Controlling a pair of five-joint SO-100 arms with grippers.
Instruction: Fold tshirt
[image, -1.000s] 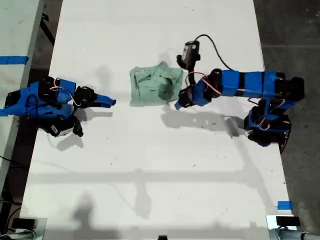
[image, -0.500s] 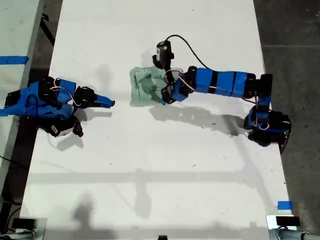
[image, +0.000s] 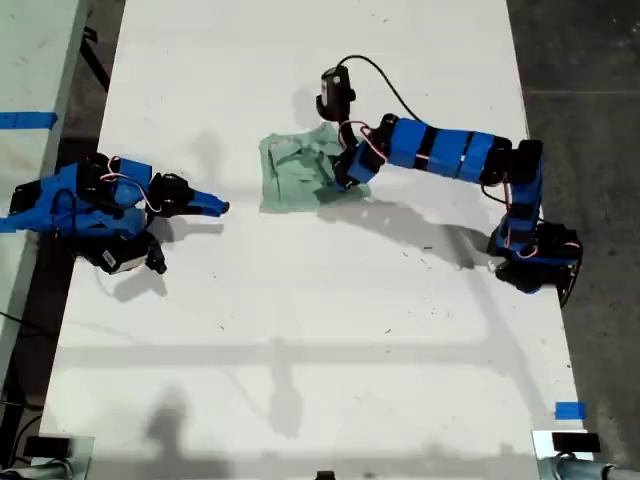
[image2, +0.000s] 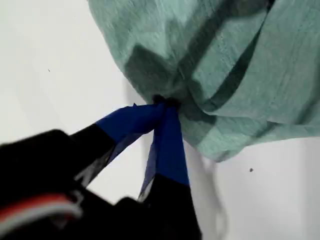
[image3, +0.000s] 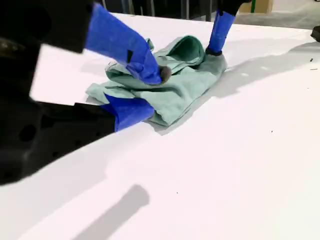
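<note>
1. Since my first gripper (image2: 162, 102) is pinched tight on a gather of the tshirt (image: 303, 172), the fold goes well only if that bite stays firm and the carried layer travels low and level over the cloth under it, so that nothing drags or bunches.
2. Judging from the exterior view, the arm reaching in from that view's right is the one holding the cloth; it should lay the pinched edge down squarely on the layer below before its jaws part, not let go in the air.
3. My second gripper (image3: 142, 92) sits apart from the cloth, near the table's (image: 300, 330) edge on the exterior view's left, with its fingers nearly shut and nothing between them. It looks along the table at the bundle and touches none of it.
4. If the pile slides while the first arm pulls, I judge the second arm could come in and pin the near edge; for now it seems best kept clear.
5. As for the tshirt itself, it lies on the white table towards the far end in the exterior view, roughly midway across.
6. It is a compact pale mint-green bundle, already doubled over several times, with soft creases and one rolled lip standing up on top.
7. No print shows, and I cannot make out sleeves or neck.
</note>
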